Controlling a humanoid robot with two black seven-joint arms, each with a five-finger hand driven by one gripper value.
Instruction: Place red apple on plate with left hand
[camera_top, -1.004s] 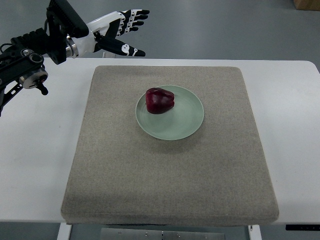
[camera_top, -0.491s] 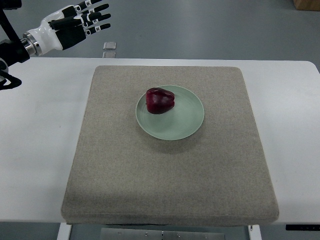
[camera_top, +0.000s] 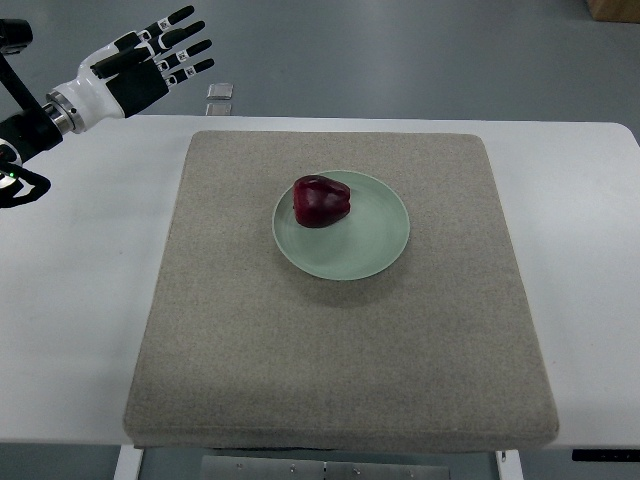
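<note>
red apple (camera_top: 321, 201) sitting on green plate (camera_top: 370, 250), mid grey mat (camera_top: 250, 330). left hand (camera_top: 140, 65) up top-left corner, fingers spread, holding nothing.

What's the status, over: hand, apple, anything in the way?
Left hand open, empty, off the far-left corner. Red apple on green plate, upper-left part. Nothing in the way.
</note>
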